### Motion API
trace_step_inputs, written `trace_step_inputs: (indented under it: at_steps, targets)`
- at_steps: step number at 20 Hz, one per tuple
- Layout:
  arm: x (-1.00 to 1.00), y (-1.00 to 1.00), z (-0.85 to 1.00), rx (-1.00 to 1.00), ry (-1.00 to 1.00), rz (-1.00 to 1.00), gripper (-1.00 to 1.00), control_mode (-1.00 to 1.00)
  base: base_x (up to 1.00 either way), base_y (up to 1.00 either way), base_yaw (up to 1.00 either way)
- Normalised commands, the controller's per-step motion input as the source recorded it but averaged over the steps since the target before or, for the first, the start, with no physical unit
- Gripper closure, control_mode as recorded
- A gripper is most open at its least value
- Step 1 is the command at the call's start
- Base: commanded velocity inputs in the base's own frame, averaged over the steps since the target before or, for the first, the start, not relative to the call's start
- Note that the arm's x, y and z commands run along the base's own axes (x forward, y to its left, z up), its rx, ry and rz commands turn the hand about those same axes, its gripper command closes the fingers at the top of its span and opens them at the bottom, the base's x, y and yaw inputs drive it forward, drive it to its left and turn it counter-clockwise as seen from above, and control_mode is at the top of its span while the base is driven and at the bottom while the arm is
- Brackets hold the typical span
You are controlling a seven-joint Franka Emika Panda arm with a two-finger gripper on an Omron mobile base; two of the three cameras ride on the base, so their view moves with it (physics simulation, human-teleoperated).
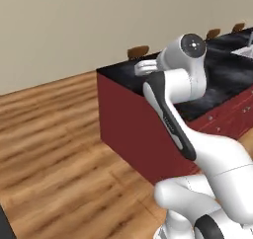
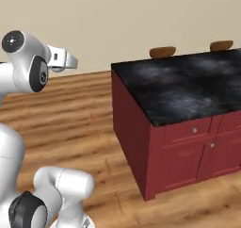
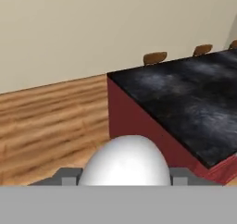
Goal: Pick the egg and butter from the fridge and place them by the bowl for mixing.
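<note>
Egg (image 3: 126, 160) sits between the two fingertips (image 3: 68, 176) at the bottom of the hand view, a white dome filling the gap, so the gripper (image 3: 125, 177) is pinching the egg, jaws partway apart around it. Held in the air, over wood floor (image 3: 46, 121), short of the near corner of the island (image 3: 185, 107).

Island: black marbled top, red sides. Right base view shows its red front with drawers and small knobs (image 2: 194, 130). Brown chair backs (image 2: 162, 52) poke up behind its far edge. Plain beige wall (image 2: 117, 20) behind.

Left base view: arm (image 1: 183, 85) is folded up in front of the island's near corner, wrist end pointing left over the top. Right base view: wrist (image 2: 61, 60) is at upper left, well apart from the island's left edge.
</note>
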Motion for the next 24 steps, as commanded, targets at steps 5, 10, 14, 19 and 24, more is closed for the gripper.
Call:
trace_step_inputs:
  at_steps: [5,10,14,19,24]
  targets:
    - [0.00,0.00,0.00,0.00,0.00,0.00,1.00,1.00,0.05,0.21,-0.76]
    - [0.00,0.00,0.00,0.00,0.00,0.00,1.00,1.00,0.13,0.21,-0.68]
    - [0.00,0.00,0.00,0.00,0.00,0.00,1.00,1.00,0.22,0.18,-0.76]
    - [0.00,0.00,0.00,0.00,0.00,0.00,1.00,1.00,0.19,0.16,-0.82]
    - [0.00,0.00,0.00,0.00,0.00,0.00,1.00,1.00,0.21,0.18,-0.80]
